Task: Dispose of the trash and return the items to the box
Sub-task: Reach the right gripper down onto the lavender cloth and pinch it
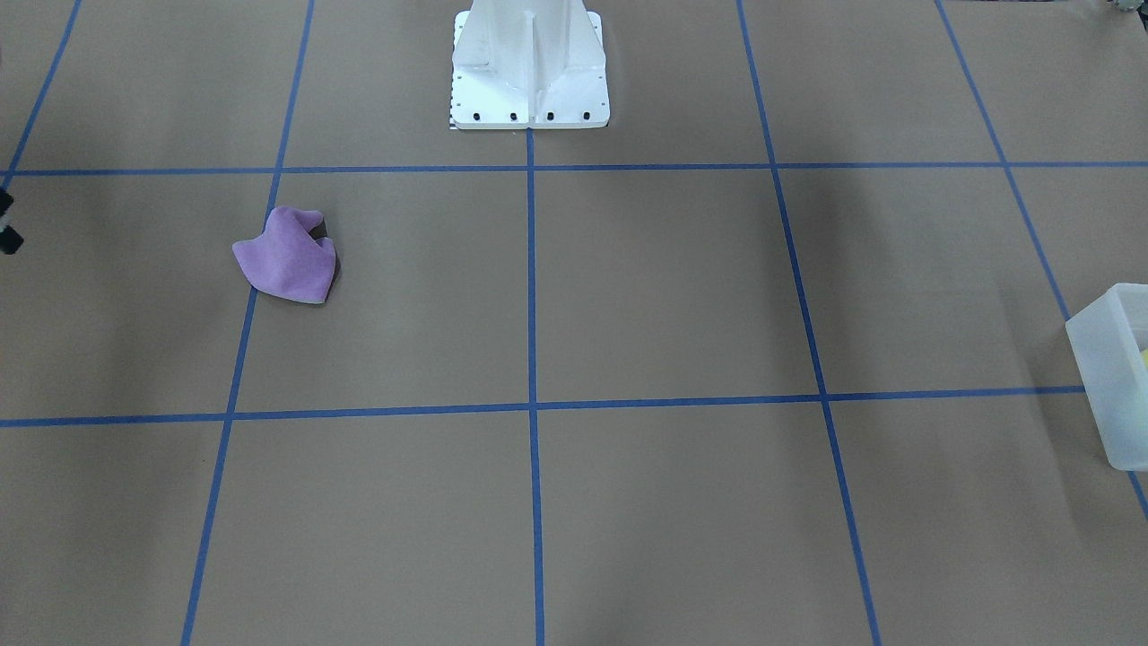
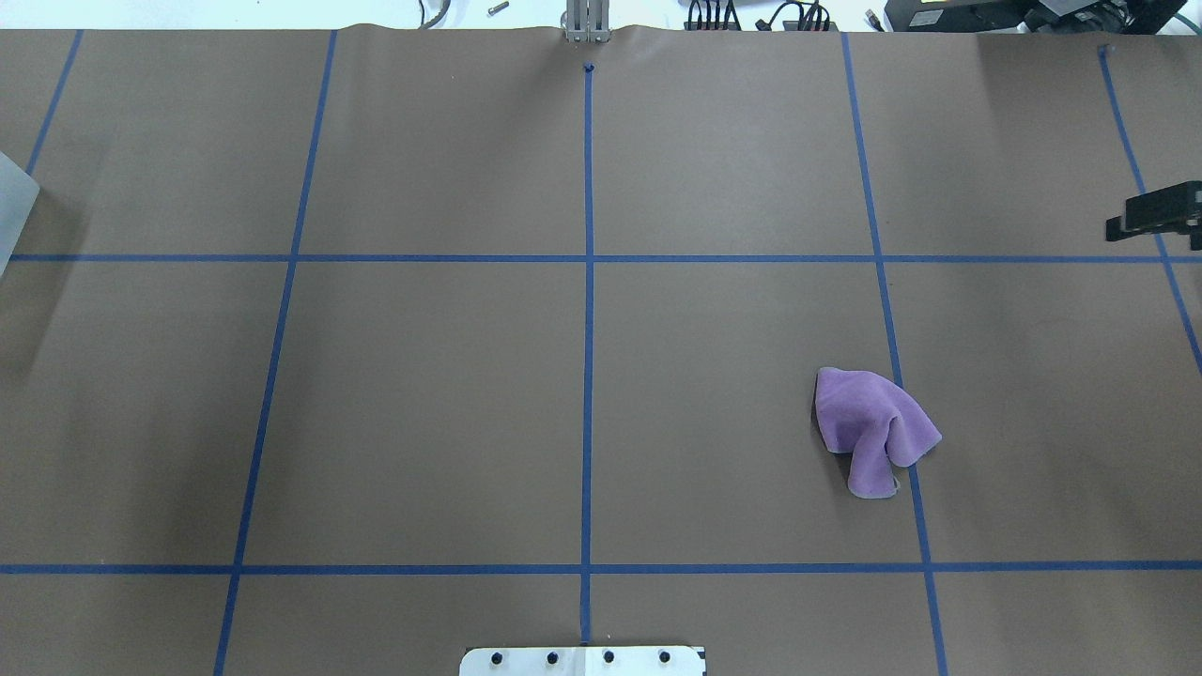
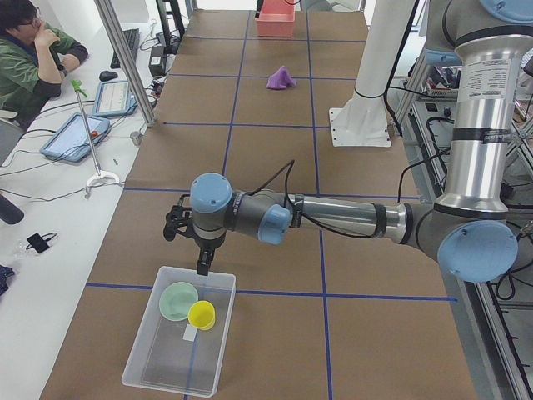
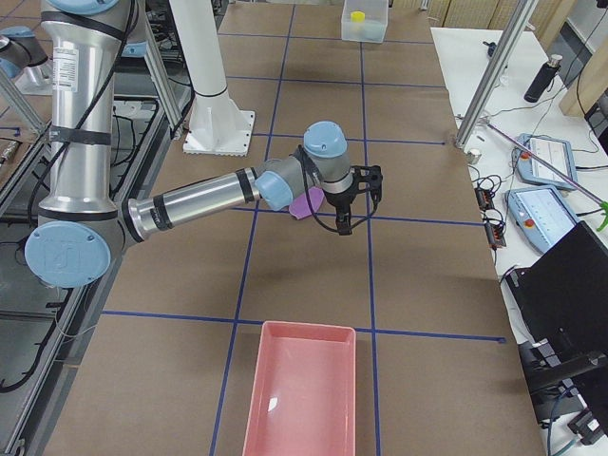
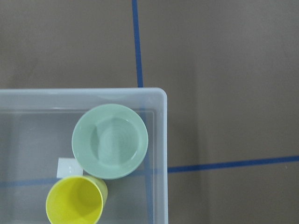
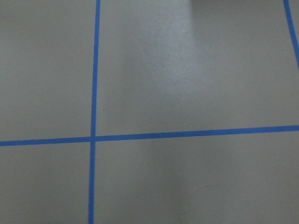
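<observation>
The frosted box [image 3: 137, 371] stands at the table's left end; it also shows in the left wrist view [image 5: 159, 135] and at the edge of the front view [image 1: 1108, 359]. It holds a green bowl [image 5: 110, 140] and a yellow cup [image 5: 74, 201]. My left gripper [image 3: 188, 248] hangs just above the box's far edge; I cannot tell if it is open. A crumpled purple cloth [image 2: 869, 422] lies on the right half of the table. My right gripper [image 4: 357, 201] hovers beyond the cloth, off to its right, fingers apart and empty.
A pink tray [image 4: 304, 399] sits at the table's right end. The white robot base [image 1: 529, 72] stands at the middle of the near side. An operator [image 3: 33, 50] sits at a side desk with tablets. Blue tape lines grid the brown table.
</observation>
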Robot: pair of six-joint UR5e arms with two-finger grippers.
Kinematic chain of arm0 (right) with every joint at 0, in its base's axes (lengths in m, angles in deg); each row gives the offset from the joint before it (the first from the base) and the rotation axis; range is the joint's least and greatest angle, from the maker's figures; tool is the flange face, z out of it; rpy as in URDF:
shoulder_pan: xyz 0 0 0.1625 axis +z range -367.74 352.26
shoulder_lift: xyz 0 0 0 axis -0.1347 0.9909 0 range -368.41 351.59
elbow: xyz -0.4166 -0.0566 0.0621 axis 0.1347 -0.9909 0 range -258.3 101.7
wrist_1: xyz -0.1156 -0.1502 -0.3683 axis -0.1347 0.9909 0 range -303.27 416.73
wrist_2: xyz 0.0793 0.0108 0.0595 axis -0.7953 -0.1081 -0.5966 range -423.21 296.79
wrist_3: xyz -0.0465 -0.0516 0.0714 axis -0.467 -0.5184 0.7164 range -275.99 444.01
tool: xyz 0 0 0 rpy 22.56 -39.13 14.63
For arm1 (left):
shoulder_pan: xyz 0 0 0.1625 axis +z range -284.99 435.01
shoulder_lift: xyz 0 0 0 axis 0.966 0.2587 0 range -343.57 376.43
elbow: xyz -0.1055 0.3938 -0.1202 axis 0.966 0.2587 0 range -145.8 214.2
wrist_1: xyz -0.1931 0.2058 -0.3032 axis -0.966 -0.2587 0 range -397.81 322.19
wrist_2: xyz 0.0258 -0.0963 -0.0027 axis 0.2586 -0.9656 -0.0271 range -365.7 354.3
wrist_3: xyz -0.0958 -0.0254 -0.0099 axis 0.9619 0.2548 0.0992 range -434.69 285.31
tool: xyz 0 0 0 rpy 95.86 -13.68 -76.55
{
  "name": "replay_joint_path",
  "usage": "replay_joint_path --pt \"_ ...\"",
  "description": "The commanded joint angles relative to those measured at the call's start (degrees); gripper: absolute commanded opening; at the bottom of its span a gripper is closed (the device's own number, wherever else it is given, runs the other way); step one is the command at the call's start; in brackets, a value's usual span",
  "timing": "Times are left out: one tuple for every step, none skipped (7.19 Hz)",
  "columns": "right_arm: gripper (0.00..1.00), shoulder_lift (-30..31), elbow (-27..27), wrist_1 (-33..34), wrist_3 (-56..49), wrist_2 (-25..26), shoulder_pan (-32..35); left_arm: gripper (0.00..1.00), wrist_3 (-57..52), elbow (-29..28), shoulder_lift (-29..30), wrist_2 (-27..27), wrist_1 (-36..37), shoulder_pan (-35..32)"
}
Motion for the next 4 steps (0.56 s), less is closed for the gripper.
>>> replay_joint_path --pt "1.0 -3.79 3.34 0.91 15.23 12.66 -14.82 0.99 -0.08 1.99 -2.07 -0.1 -0.47 0.0" --pt "1.0 -5.9 4.74 4.74 19.38 19.77 -21.67 0.99 -0.08 1.99 -2.07 -0.1 -0.65 0.08" --pt "1.0 -8.01 7.28 11.05 20.99 23.84 -26.35 0.99 -0.08 1.82 -2.07 0.17 -0.65 0.0" --pt "1.0 -8.12 8.96 13.11 23.53 26.23 -30.22 0.99 -0.08 1.82 -2.07 0.26 -0.82 0.08"
